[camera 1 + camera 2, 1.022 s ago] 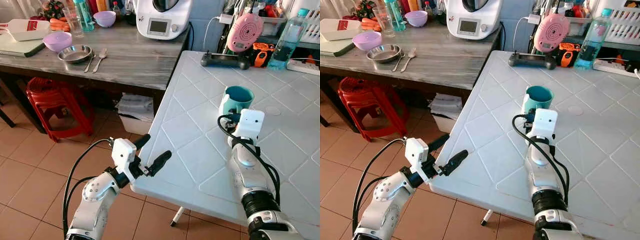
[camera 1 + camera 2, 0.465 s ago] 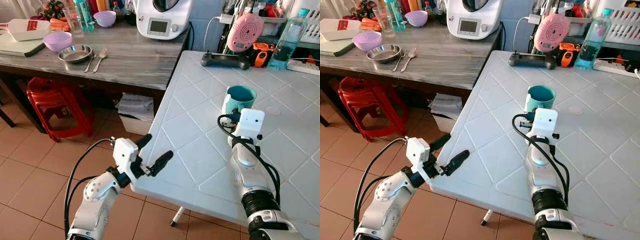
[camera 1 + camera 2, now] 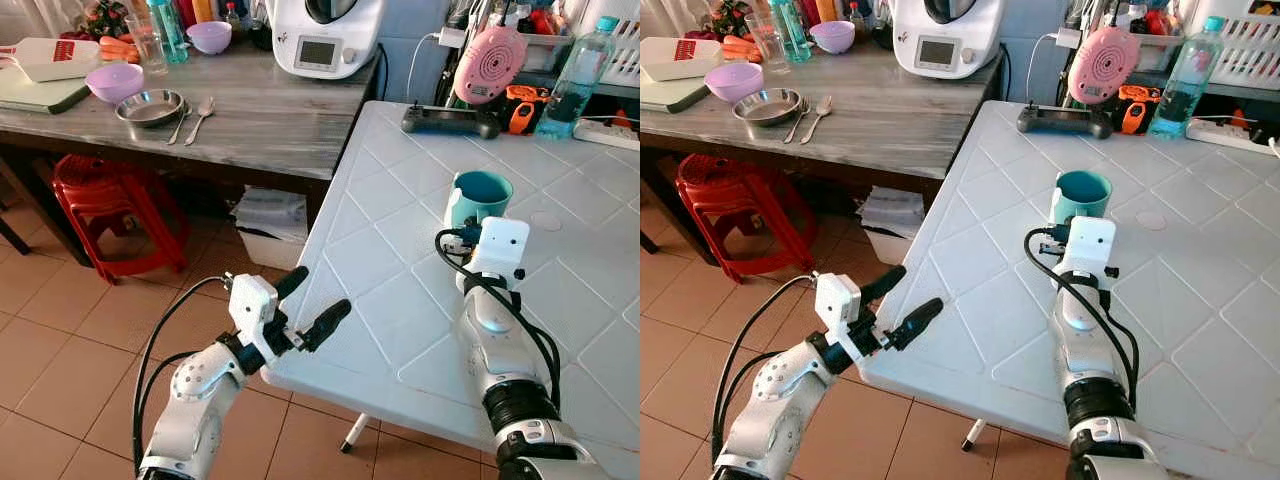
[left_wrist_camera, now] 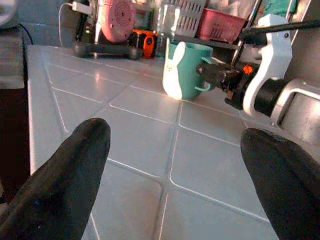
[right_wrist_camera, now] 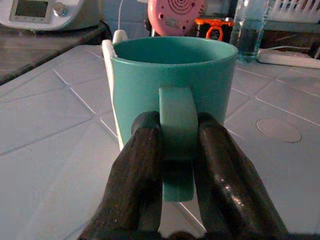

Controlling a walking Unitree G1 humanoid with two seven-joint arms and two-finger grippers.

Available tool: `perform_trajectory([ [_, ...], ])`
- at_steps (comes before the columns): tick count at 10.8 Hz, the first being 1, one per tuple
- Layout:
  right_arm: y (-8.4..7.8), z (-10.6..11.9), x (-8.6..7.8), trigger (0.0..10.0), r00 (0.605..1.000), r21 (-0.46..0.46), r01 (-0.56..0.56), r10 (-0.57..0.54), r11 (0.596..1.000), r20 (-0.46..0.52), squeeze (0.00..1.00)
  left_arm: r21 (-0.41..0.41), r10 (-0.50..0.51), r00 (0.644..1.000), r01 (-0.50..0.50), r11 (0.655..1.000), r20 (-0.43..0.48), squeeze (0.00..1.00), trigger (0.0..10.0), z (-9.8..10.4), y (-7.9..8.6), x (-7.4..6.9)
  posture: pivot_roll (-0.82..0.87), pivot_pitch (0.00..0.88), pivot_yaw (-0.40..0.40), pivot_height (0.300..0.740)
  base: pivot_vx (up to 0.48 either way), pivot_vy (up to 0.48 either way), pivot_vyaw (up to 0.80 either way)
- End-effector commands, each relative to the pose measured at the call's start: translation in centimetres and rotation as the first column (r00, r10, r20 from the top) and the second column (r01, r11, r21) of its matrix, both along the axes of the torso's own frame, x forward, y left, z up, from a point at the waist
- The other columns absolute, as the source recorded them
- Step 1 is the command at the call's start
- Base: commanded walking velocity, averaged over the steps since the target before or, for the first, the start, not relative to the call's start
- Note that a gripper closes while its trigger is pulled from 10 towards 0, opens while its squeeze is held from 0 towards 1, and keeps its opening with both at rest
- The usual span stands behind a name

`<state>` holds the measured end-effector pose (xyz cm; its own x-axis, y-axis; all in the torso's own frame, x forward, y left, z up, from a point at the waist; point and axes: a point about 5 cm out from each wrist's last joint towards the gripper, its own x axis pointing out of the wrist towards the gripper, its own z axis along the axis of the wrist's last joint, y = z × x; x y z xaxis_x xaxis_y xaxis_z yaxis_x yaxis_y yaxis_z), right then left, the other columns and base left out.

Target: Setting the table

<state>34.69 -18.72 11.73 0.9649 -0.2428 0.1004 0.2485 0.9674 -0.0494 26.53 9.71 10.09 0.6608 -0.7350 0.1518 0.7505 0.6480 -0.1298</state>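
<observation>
A teal mug [image 3: 480, 195] with a white rabbit figure on its side stands upright on the white table [image 3: 400, 300]. My right gripper [image 5: 179, 150] is shut on the mug's handle [image 5: 176, 125], one black finger [image 5: 142, 165] on each side of it. My left gripper [image 3: 308, 306] is open and empty at the table's near left corner, its near finger over the table's corner and its far finger at the table's left edge. In the left wrist view the mug [image 4: 182, 70] shows beyond the spread fingers [image 4: 75, 165].
On the wooden counter [image 3: 240, 110] at the left lie a purple bowl [image 3: 115, 82], a steel bowl [image 3: 150, 107], a fork and spoon [image 3: 197, 118]. A game controller [image 3: 450, 121], a pink device [image 3: 488, 62] and a water bottle [image 3: 578, 78] stand at the table's far side. A red stool [image 3: 100, 195] is below the counter.
My left gripper has risen slightly and edged toward the table corner. The mug has shifted slightly away on the table with my right gripper still shut on its handle.
</observation>
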Motion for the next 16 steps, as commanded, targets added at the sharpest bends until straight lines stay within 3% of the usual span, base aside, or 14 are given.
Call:
perform_trajectory([
  [1,0.6,0.4,0.2,0.2,0.999,-0.002,-0.030,0.030,1.000,0.015,0.00,-0.009,0.024,1.000,-0.023,1.000,0.014,0.00,10.0,0.6,0.2,0.4,0.07,0.059,0.034,0.740,0.000,0.000,0.00],
  [2,1.2,0.8,0.0,3.2,0.997,-0.022,-0.065,0.066,0.998,0.042,0.00,0.002,0.145,0.989,-0.145,0.989,-0.019,0.00,10.0,0.2,1.0,1.3,0.07,0.057,0.034,0.740,0.000,0.000,0.00],
  [3,1.5,1.0,-0.2,3.3,0.995,-0.030,-0.085,0.086,0.996,0.057,0.00,0.041,0.258,0.964,-0.255,0.966,-0.060,0.00,10.0,-0.4,1.8,2.0,0.07,0.055,0.034,0.740,0.000,0.000,0.00],
  [4,1.7,1.5,-0.6,10.0,0.992,-0.055,-0.094,0.099,0.994,0.079,0.00,0.062,0.351,0.931,-0.346,0.936,-0.098,0.00,10.0,-0.7,2.6,2.8,0.07,0.053,0.031,0.740,0.000,0.000,0.00],
  [6,1.6,1.9,-1.6,10.0,0.989,-0.049,-0.102,0.107,0.994,0.104,0.00,0.075,0.421,0.903,-0.416,0.907,-0.088,0.00,10.0,-0.5,3.2,3.4,0.06,0.051,0.029,0.740,0.000,0.000,0.00],
  [9,1.6,2.2,-4.5,10.0,0.988,-0.029,-0.097,0.100,0.995,0.119,0.00,0.060,0.457,0.883,-0.453,0.890,-0.109,0.00,10.0,-0.4,3.2,3.8,0.06,0.047,0.022,0.740,0.000,0.000,0.00],
  [11,0.9,1.8,-6.2,10.0,0.994,-0.038,-0.066,0.069,0.997,0.079,0.00,0.037,0.458,0.878,-0.458,0.888,-0.139,0.00,10.0,-0.4,3.2,3.7,0.05,0.048,0.014,0.740,0.000,0.000,0.00],
  [13,0.7,1.3,-7.9,10.0,0.996,-0.024,-0.064,0.066,0.998,0.057,0.00,0.035,0.501,0.852,-0.502,0.864,-0.156,0.00,10.0,-0.3,3.8,3.9,0.05,0.050,0.012,0.740,0.000,0.000,0.00],
  [16,0.9,1.6,-9.8,10.0,0.996,-0.016,-0.072,0.072,0.997,0.045,0.00,0.038,0.486,0.863,-0.486,0.873,-0.138,0.00,10.0,-0.1,3.8,4.2,0.04,0.044,0.021,0.740,0.000,0.000,0.00],
])
